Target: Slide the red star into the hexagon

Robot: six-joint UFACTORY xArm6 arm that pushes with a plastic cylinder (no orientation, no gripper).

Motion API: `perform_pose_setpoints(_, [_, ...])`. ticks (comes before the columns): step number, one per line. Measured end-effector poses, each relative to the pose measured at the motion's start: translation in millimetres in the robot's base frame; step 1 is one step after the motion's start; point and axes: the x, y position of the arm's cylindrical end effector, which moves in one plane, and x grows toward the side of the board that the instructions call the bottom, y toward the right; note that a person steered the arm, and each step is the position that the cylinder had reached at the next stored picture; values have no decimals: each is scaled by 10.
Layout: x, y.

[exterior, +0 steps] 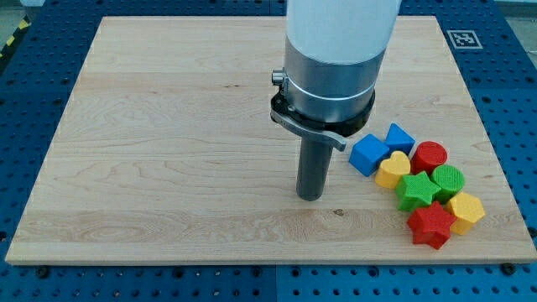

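Nearest the view's bottom lies the red star, close to the lower edge of the wooden board, which rests on a blue perforated table. From the view's top the arm comes down, white above and grey metal below, ending in a dark rod; my tip sits on bare wood, well to the view's left of the star and a little higher in the view, with open board between them. No gripper is fitted, so nothing is spread or pinched.

The blocks huddle at the view's right. The star touches the yellow hexagon on its right and the green star above it. Further up sit a green round block, a red round block, a yellow heart, a blue cube nearest the rod, and a smaller blue block.
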Motion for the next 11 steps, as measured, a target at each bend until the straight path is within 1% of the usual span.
perform_pose_setpoints(1, [5, 319])
perform_pose_setpoints(2, [137, 332])
perform_pose_setpoints(3, [140, 412])
perform_pose_setpoints(4, [264, 448])
perform_pose_setpoints(5, [583, 462])
perform_pose_setpoints(6, [728, 596])
perform_pose_setpoints(11, [730, 1273])
